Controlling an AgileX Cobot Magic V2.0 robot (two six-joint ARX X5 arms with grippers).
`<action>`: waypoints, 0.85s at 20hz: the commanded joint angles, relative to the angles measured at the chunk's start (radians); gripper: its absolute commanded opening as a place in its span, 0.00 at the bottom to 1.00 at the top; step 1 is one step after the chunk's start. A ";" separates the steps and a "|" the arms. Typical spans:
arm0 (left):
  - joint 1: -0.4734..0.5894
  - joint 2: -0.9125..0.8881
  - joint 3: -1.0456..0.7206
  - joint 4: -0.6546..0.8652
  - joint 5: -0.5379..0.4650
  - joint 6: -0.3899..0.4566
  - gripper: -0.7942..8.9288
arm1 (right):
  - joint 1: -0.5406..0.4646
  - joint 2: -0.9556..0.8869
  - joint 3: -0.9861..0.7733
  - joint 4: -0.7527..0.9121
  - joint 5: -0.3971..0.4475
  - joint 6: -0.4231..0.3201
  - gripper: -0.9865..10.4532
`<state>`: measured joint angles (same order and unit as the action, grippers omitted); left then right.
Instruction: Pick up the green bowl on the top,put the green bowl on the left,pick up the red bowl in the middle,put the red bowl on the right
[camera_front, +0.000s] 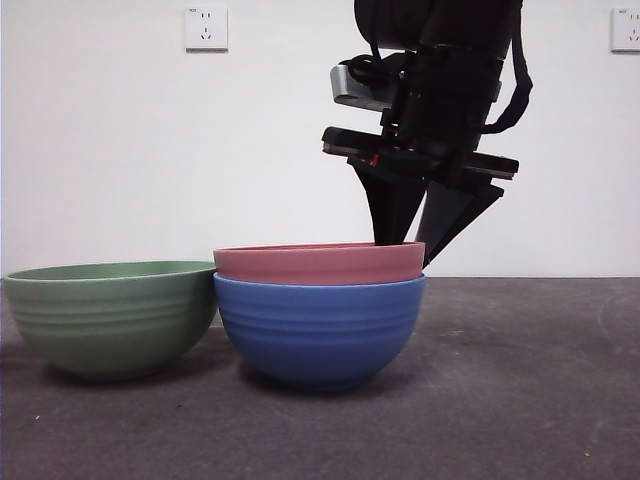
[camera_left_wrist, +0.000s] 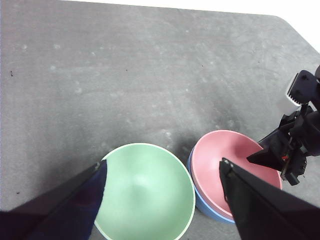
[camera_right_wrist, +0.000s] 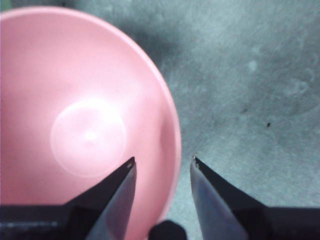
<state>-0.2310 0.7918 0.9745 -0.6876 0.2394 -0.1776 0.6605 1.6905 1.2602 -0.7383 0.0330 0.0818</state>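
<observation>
The right claw (camera_right_wrist: 164, 160) is open and straddles the rim of the red bowl (camera_right_wrist: 85, 130): one jaw sits over the bowl's inside, the other outside the rim above the worktop (camera_right_wrist: 250, 75). In the front view the same claw (camera_front: 410, 250) descends from above at the right-hand edge of the red bowl (camera_front: 320, 263), with one jaw tip dipping behind the rim and the other just outside it. Whether the jaws touch the rim cannot be determined.

The red bowl is nested upright inside the blue bowl (camera_front: 320, 335); only its upper band shows above the blue rim. The blue bowl stands on the worktop (camera_front: 520, 400) near the centre of the front view.

The green bowl (camera_front: 112, 315) stands upright on the worktop just beside the blue bowl, on its left in the front view. Their sides are very close; contact cannot be confirmed.

The left claw (camera_left_wrist: 162, 170) is open and holds nothing. It hangs above the bowls, with the green bowl (camera_left_wrist: 145, 192) between its jaws in its wrist view and the red bowl (camera_left_wrist: 225, 160) beside it. The right claw (camera_left_wrist: 270, 155) also appears in that view, at the red bowl's rim.

A white wall (camera_front: 120, 150) with two sockets, one (camera_front: 206, 28) to the left and one (camera_front: 625, 28) at the right edge, stands behind the worktop.
</observation>
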 joint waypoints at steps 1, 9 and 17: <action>0.000 -0.002 -0.003 0.003 0.000 -0.006 0.47 | 0.001 0.006 0.002 0.007 0.001 -0.007 0.14; 0.000 -0.002 -0.003 0.004 -0.002 -0.006 0.47 | 0.001 0.005 0.002 0.008 0.003 -0.006 0.08; 0.000 -0.002 -0.003 0.002 -0.002 -0.006 0.47 | 0.001 -0.050 0.005 0.011 0.000 -0.006 0.08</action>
<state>-0.2310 0.7914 0.9745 -0.6876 0.2390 -0.1776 0.6605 1.6531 1.2633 -0.7364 0.0368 0.0780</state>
